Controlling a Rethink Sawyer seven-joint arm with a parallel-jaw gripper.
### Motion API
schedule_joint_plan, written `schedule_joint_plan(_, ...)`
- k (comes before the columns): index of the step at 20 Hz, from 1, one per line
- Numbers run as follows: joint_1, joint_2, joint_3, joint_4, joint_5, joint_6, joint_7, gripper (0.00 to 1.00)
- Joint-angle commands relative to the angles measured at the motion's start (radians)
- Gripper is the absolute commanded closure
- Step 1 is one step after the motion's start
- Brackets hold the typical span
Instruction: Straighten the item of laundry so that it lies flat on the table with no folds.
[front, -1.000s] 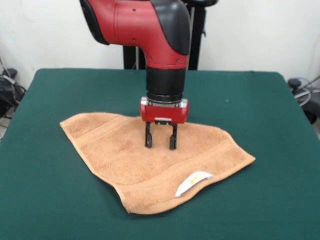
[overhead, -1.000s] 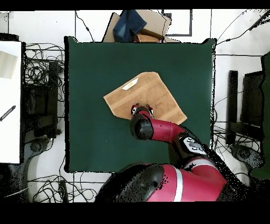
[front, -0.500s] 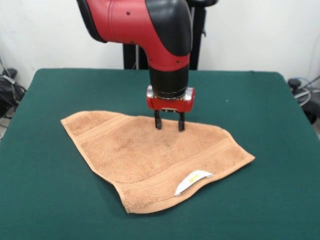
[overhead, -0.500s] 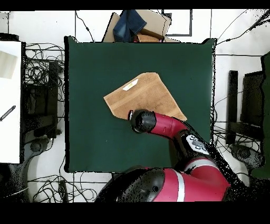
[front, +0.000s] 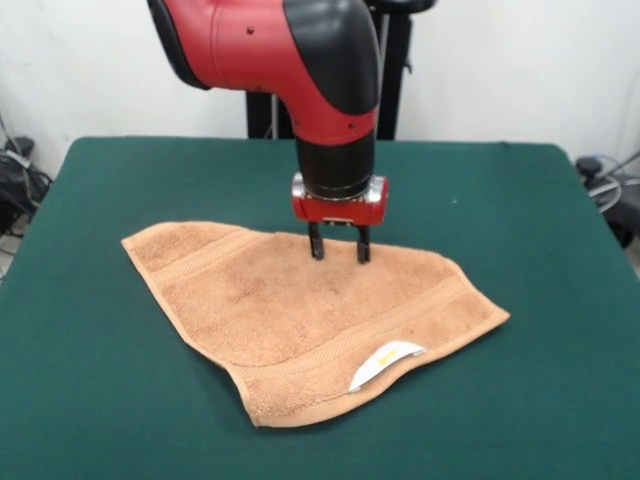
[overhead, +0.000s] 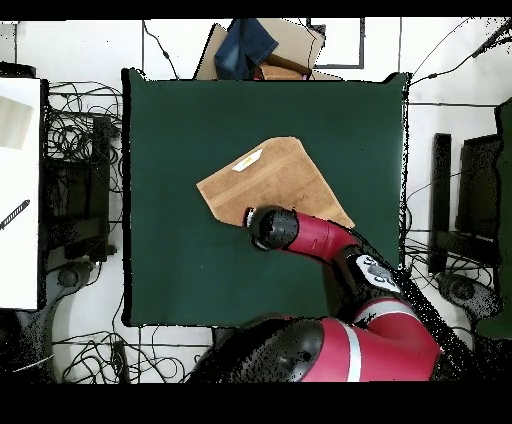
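Orange-tan terry towel (front: 300, 320) lies mostly spread on the dark green felt table (front: 540, 400), far corner apparently folded under, black-fingered gripper (front: 339, 250) open and empty above its far edge.

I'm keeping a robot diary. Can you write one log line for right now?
claw: open, at towel's far edge | towel: spread on table, near edge with label curled | not flat yet

Broad bare felt is left on the table (front: 560, 400) on every side of the towel (front: 290, 320), so it can be approached from any edge. The space over its far edge is occupied by the gripper (front: 339, 256), fingers parted, and by the arm (overhead: 320, 240) above. No other obstacles are seen on the top.
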Motion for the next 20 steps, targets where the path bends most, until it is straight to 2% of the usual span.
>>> schedule_joint_plan(1, -0.007, 0.057, 0.090, -0.021, 0.014, 0.059, 0.080, 0.00)
schedule_joint_plan(8, -0.020, 0.051, 0.094, -0.009, 0.004, 0.060, 0.072, 0.00)
schedule_joint_plan(15, -0.012, -0.039, 0.092, 0.029, 0.025, 0.104, 0.093, 0.00)
schedule_joint_plan(20, 0.004, -0.068, 0.080, 0.002, 0.044, 0.163, 0.103, 0.00)
